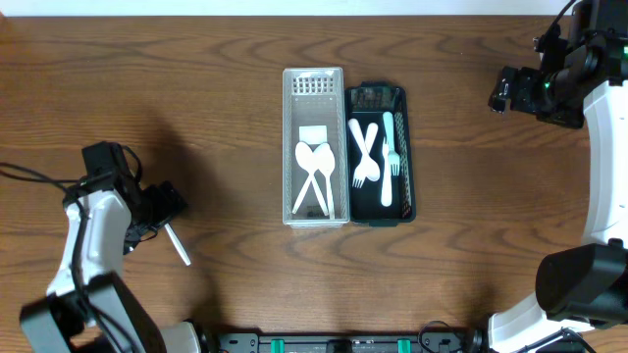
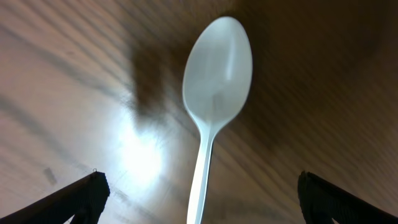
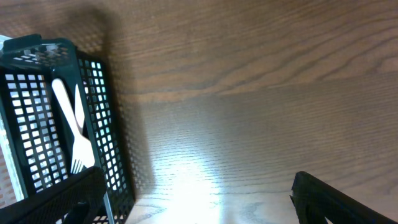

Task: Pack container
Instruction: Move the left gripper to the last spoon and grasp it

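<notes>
The white plastic spoon (image 2: 216, 81) is light, thin and slick. It is stiff enough to lift but apt to skid on the wood, so the narrow handle just below the bowl looks the best place to pinch. It lies flat on the tabletop (image 1: 196, 98) near the left edge, well apart from the white basket (image 1: 287, 147) of spoons at the middle, its handle running between the wide-open fingers of the empty left tool (image 2: 202, 183). The right tool (image 3: 199, 193) — also spread wide, holding nothing — hangs toward the far right corner.

the top view is evenly lit and sharp; both wrist views catch white glare on the counter (image 2: 140, 155), and the close spoon (image 2: 217, 68) is slightly blurred.
</notes>
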